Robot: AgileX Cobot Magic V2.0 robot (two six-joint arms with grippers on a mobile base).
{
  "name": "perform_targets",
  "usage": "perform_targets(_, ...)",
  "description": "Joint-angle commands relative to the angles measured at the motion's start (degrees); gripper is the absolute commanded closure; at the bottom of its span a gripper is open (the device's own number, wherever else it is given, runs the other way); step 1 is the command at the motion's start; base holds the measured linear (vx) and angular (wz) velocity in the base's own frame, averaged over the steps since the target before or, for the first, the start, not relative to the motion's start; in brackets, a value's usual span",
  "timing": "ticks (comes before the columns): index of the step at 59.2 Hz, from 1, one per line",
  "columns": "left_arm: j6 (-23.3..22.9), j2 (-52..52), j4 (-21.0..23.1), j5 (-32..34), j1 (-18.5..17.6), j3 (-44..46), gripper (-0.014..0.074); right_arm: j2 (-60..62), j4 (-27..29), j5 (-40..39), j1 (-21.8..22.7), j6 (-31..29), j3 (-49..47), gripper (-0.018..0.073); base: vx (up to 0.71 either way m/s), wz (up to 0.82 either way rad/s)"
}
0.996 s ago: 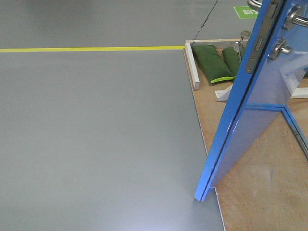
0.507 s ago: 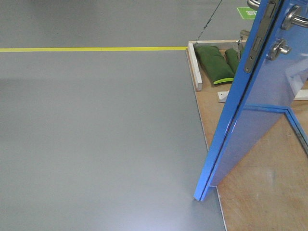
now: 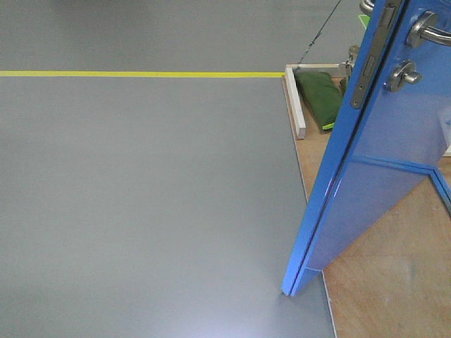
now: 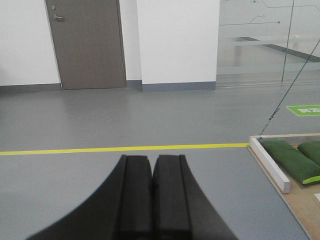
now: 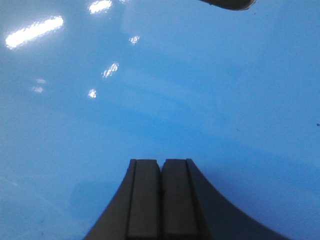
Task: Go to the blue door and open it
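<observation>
The blue door [image 3: 394,148] stands ajar at the right of the front view, its edge turned toward the camera. It carries a silver lever handle [image 3: 426,28], a round thumb-turn [image 3: 402,74] and a grey latch plate [image 3: 366,67]. My right gripper [image 5: 161,165] is shut with nothing in it, its tips close to the glossy blue door [image 5: 150,95], which fills that view. A bit of the silver handle [image 5: 227,4] shows at the top edge. My left gripper [image 4: 151,162] is shut and empty, held over the grey floor left of the door's platform. Neither gripper shows in the front view.
The door stands on a plywood platform [image 3: 384,289] with a white wooden bar [image 3: 297,105] and a green sandbag [image 3: 320,95] behind it. A yellow floor line [image 3: 141,74] crosses the grey floor. A grey wall door [image 4: 87,45], green sandbags [image 4: 290,160] and a taut cable [image 4: 292,85] lie ahead.
In the front view the platform corner and sandbags slid to the right. The door's edge now leans further left and covers more of the sandbags and the white bracket behind it.
</observation>
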State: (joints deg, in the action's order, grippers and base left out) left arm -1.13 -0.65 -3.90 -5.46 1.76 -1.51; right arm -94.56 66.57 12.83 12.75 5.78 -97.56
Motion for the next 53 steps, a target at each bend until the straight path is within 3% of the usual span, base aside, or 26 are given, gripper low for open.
perform_targets(1, -0.37, -0.81, 0.1, 4.82, -0.02, 1.51, 0.0524, 1.77, 0.67, 0.9, -0.66, -0.71, -2.0, 0.0561, 0.09, 0.07)
perform_targets(53, -0.37, -0.81, 0.1, 4.82, -0.02, 1.51, 0.0524, 1.77, 0.67, 0.9, -0.66, -0.71, -2.0, 0.0561, 0.1, 0.09)
